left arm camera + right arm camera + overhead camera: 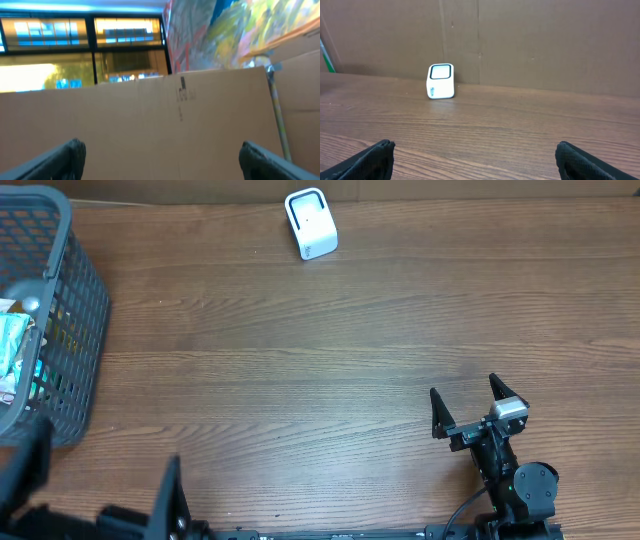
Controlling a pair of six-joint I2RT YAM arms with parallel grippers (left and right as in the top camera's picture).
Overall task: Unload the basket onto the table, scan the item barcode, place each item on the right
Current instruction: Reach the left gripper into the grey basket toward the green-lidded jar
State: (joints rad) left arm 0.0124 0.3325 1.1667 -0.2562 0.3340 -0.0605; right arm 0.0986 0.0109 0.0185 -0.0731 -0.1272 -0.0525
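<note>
A white barcode scanner (311, 223) stands at the table's far edge; in the right wrist view the scanner (440, 81) faces me from in front of a cardboard wall. Packaged items (12, 350), teal and white, lie in the grey mesh basket (75, 310) at the left; no barcode shows on them. My left gripper (106, 445) is raised near the front left beside the basket, open and empty, and the left gripper (161, 147) points at cardboard. My right gripper (463, 386) is at the front right, open, with only bare wood between the tips of the right gripper (475, 146).
The wooden table (330, 350) stretches between the basket and the right arm. A brown cardboard wall (545, 40) runs along the table's back edge. Behind the cardboard (150, 120) in the left wrist view are windows and a colourful sheet.
</note>
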